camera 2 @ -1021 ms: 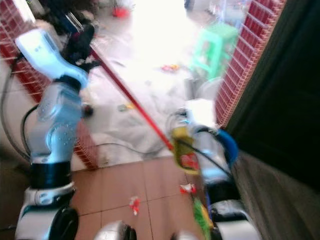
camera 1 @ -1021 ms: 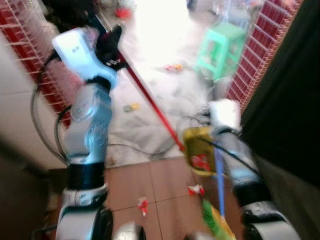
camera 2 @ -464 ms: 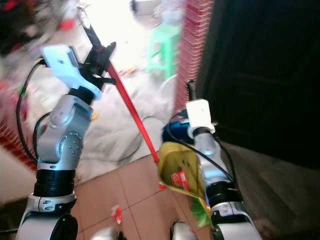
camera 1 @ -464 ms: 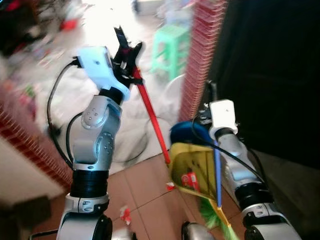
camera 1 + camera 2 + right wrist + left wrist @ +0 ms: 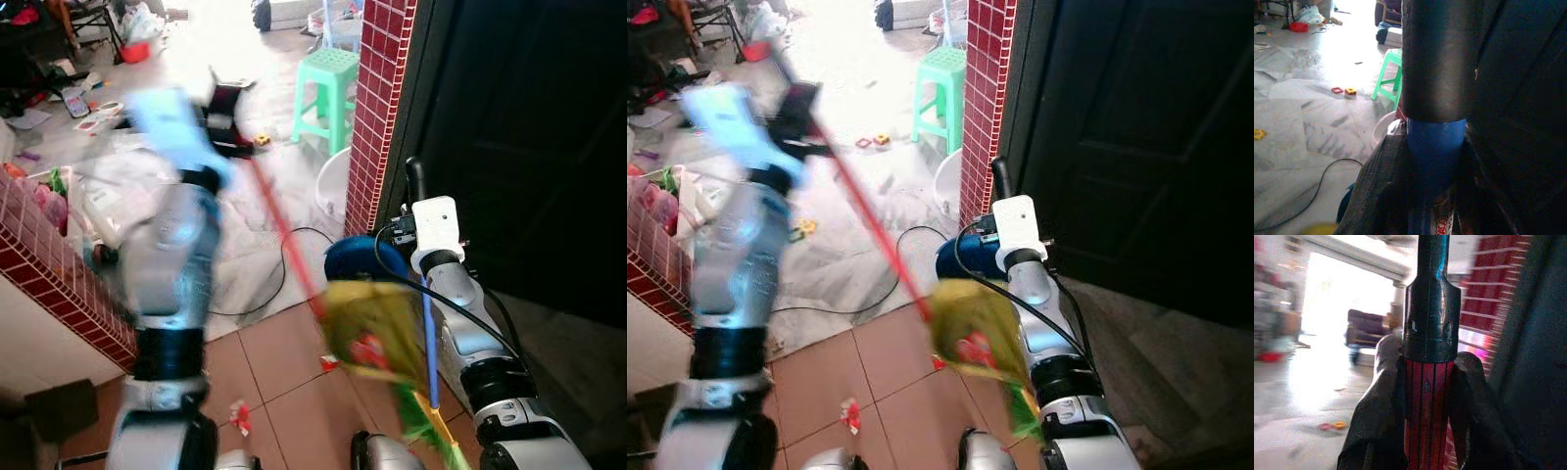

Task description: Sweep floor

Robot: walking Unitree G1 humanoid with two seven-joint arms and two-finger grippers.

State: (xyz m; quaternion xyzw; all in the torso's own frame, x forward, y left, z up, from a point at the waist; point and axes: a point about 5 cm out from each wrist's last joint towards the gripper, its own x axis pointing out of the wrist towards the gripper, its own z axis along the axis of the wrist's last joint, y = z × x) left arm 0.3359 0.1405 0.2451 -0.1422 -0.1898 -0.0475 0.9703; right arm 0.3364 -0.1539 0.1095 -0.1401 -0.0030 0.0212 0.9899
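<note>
Where the brown tiled floor lies nearest the robot, scraps of red-and-white litter rest on it between the two arms. Low on the right, green broom bristles show beside the right arm, and a blue broom handle rises from them to the right gripper. Its two black fingers are clamped against the blue handle from either side, just below a black grip sleeve. Beside that handle hangs a yellow dustpan, blurred, with a red-and-white wrapper inside it. A red dustpan handle slants up and away from the pan to the left gripper, raised high on the left and smeared by motion in the head views. Its fingers are closed on the red ribbed shaft, directly under a black cap. A black cable trails across pale marble flooring beyond the tiles. A red brick pillar stands right of centre against a dark door. Farther out stand a white basin, a green stool, and scattered small toys in bright light.
</note>
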